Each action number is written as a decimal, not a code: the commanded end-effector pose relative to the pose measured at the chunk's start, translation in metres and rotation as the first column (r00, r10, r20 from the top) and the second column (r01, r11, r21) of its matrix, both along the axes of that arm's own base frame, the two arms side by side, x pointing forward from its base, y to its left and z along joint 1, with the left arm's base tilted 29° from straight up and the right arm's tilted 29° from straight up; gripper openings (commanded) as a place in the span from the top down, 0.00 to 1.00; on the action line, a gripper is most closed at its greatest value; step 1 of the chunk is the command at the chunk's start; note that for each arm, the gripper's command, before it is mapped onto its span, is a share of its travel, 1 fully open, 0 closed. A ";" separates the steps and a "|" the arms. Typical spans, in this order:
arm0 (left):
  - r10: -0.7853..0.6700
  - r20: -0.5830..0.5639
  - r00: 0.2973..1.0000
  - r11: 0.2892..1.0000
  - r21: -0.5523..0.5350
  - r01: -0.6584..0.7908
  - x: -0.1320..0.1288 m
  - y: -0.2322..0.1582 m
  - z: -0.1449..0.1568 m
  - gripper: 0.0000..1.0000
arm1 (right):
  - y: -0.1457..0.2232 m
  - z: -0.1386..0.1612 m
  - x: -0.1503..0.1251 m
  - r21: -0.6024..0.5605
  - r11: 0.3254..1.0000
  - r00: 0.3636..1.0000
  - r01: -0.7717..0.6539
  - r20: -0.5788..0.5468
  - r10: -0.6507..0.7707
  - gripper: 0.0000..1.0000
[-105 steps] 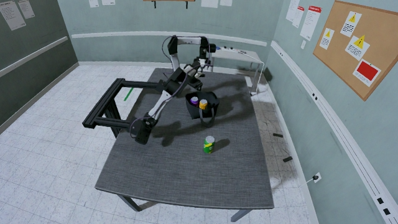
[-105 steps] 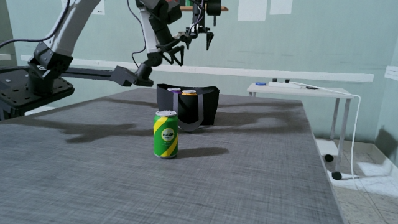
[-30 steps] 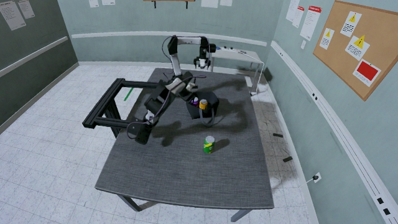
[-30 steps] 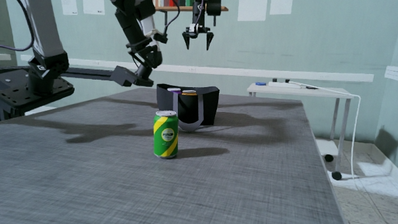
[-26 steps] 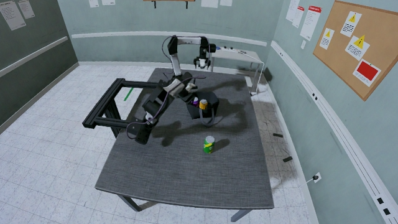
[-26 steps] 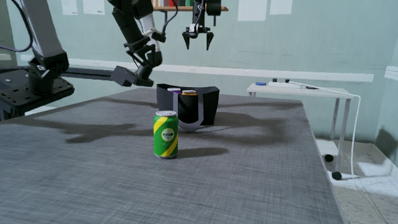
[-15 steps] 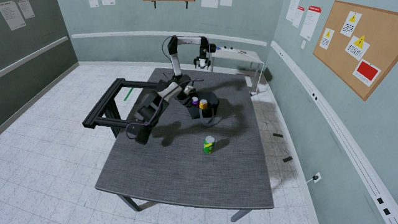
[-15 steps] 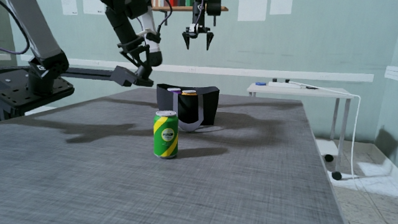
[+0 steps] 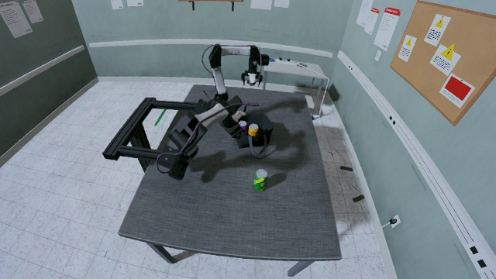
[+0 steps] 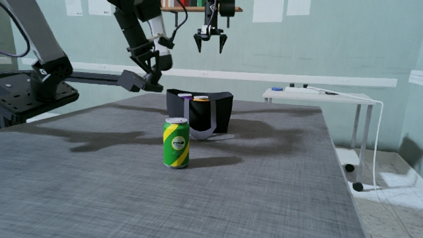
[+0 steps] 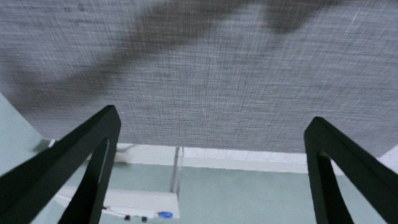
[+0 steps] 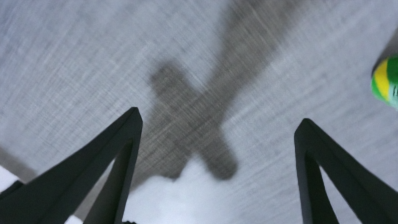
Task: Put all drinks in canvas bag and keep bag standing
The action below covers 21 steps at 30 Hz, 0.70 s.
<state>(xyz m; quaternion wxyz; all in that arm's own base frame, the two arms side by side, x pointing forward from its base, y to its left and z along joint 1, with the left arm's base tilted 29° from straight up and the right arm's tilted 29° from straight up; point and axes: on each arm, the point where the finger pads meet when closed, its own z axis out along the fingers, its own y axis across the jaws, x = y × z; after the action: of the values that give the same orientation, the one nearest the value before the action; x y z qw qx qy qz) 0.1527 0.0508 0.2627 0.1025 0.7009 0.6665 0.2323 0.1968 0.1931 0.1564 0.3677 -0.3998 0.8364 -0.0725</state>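
Note:
The black canvas bag (image 9: 264,123) (image 10: 199,117) stands with its walls up, a grey strap hanging down its front. A purple-topped can (image 9: 242,125) (image 10: 185,96) and an orange can (image 9: 253,129) (image 10: 201,98) are inside it; their bottoms are hidden. A green and yellow can (image 9: 260,180) (image 10: 176,143) (image 12: 390,82) stands upright on the table in front of the bag. My left gripper (image 10: 210,52) (image 11: 213,118) is open and empty, high above the table's far part. My right gripper (image 12: 218,119) is open and empty, above the table beside the bag; the can shows at its view's right edge.
The right arm (image 9: 190,133) leans over the table close to the bag's left side in the top view. The left arm (image 9: 218,79) stands behind it. A black frame (image 9: 128,128) is at the table's left edge. A white side table (image 10: 330,96) stands beyond the far end.

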 end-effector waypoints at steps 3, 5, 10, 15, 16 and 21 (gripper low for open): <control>0.021 0.024 0.999 1.000 0.005 -0.022 0.001 0.003 0.010 0.00 | -0.039 0.007 0.014 0.063 0.979 0.972 0.193 -0.146 -0.183 0.14; 0.021 0.024 0.999 1.000 0.005 -0.022 0.001 0.003 0.010 0.00 | -0.055 0.012 0.021 0.086 0.958 0.951 0.273 -0.177 -0.255 0.14; 0.021 0.024 0.999 1.000 0.005 -0.022 0.001 0.003 0.010 0.00 | -0.079 0.010 0.031 0.086 0.916 0.900 0.391 -0.242 -0.362 0.14; 0.021 0.024 0.999 1.000 0.005 -0.022 0.001 0.003 0.010 0.00 | -0.122 0.028 0.036 0.160 0.801 0.801 0.577 -0.305 -0.515 0.14; 0.021 0.024 0.999 1.000 0.005 -0.022 0.001 0.003 0.010 0.00 | -0.130 0.029 0.037 0.165 0.773 0.774 0.613 -0.324 -0.544 0.14; 0.021 0.024 0.999 1.000 0.005 -0.022 0.001 0.003 0.010 0.00 | -0.153 0.025 0.042 0.153 0.689 0.684 0.708 -0.388 -0.617 0.14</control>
<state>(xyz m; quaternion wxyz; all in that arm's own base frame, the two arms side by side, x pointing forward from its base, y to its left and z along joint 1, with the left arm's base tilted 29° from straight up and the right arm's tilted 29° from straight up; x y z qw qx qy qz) 0.1527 0.0508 0.2627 0.1025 0.7009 0.6665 0.2323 0.2449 0.0366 0.1851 0.2693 -0.0124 0.9619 -0.0452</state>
